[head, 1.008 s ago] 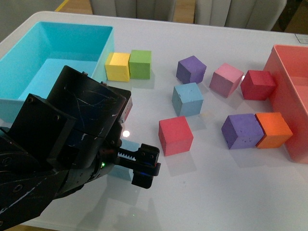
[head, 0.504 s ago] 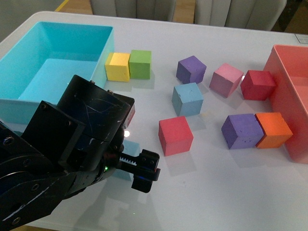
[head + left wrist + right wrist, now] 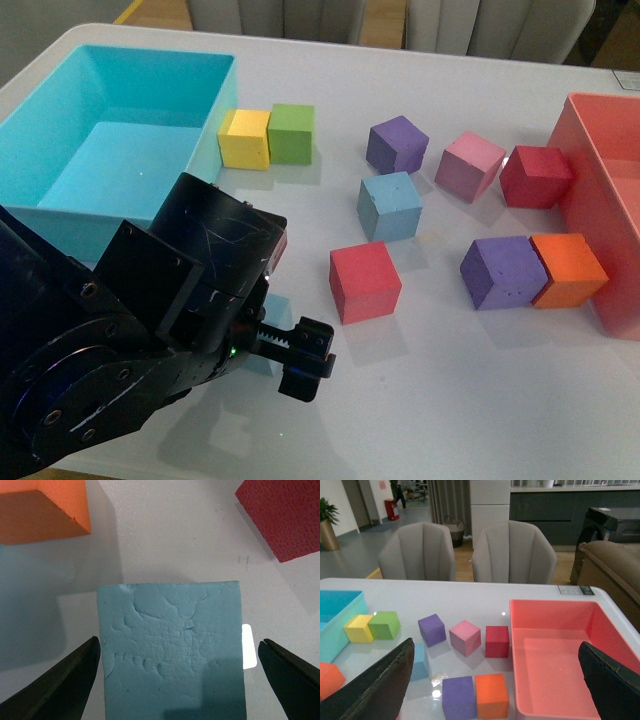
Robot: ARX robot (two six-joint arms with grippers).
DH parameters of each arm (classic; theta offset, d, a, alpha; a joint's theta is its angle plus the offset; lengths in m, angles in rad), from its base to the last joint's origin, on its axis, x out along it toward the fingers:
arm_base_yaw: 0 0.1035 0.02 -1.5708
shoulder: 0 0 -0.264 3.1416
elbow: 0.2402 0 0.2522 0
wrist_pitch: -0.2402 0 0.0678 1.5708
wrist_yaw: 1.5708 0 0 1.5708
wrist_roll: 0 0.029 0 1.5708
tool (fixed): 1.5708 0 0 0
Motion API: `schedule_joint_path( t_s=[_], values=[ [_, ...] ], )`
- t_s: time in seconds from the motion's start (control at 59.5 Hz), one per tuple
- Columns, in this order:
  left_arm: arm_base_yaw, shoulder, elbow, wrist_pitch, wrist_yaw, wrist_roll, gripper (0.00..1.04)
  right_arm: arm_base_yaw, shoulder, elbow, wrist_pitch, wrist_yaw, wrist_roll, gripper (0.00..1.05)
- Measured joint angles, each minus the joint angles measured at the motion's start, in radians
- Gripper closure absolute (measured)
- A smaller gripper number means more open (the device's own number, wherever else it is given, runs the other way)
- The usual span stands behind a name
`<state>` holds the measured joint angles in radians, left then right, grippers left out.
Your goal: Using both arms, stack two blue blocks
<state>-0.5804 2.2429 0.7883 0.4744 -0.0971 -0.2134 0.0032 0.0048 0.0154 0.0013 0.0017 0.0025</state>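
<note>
Left gripper (image 3: 177, 647) is spread, one finger on each side of the near blue block (image 3: 170, 630). I see a thin gap on both sides, so no squeeze. The block sits flat on the white table (image 3: 450, 400). In the front view the left arm (image 3: 150, 340) hides most of it. Only a pale sliver shows beside the toothed finger (image 3: 300, 355).

Far blue block (image 3: 390, 205) stands mid-table, well apart from the near one. The red cube (image 3: 365, 282) is just in front of it and a purple cube (image 3: 397, 143) just behind.

Right gripper (image 3: 496, 645) has its fingers wide apart with nothing between them. It is held above the table, looking over the cubes, and is out of the front view.

The left wrist view shows an orange-looking cube (image 3: 42, 507) and a red one (image 3: 282, 515) beyond the block. I can't match them to table cubes for sure.

Yellow cube (image 3: 245, 138) and green cube (image 3: 292, 133) touch, beside the turquoise bin (image 3: 225, 95). Orange cube (image 3: 568, 268) touches the second purple cube (image 3: 503, 272), next to the coral bin (image 3: 600, 150).
</note>
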Motion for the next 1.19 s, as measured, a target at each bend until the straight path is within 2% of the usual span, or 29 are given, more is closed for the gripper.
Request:
schedule_joint_path(
  t_s=[0.285,0.521,0.638,0.974,1.192],
  values=[
    [-0.001,0.004,0.019,-0.022,-0.006,-0.001,0.10,0.000,0.000,0.000,0.000,0.000,0.000,0.09],
    [-0.005,0.005,0.026,-0.045,-0.013,-0.017,0.46,0.000,0.000,0.000,0.000,0.000,0.000,0.09],
    [-0.011,0.001,0.026,-0.062,-0.032,-0.020,0.55,0.000,0.000,0.000,0.000,0.000,0.000,0.09],
    [-0.024,-0.189,-0.030,-0.156,-0.069,0.035,0.59,0.000,0.000,0.000,0.000,0.000,0.000,0.09],
    [-0.016,-0.307,0.034,-0.242,-0.079,0.067,0.59,0.000,0.000,0.000,0.000,0.000,0.000,0.09]
  ],
)
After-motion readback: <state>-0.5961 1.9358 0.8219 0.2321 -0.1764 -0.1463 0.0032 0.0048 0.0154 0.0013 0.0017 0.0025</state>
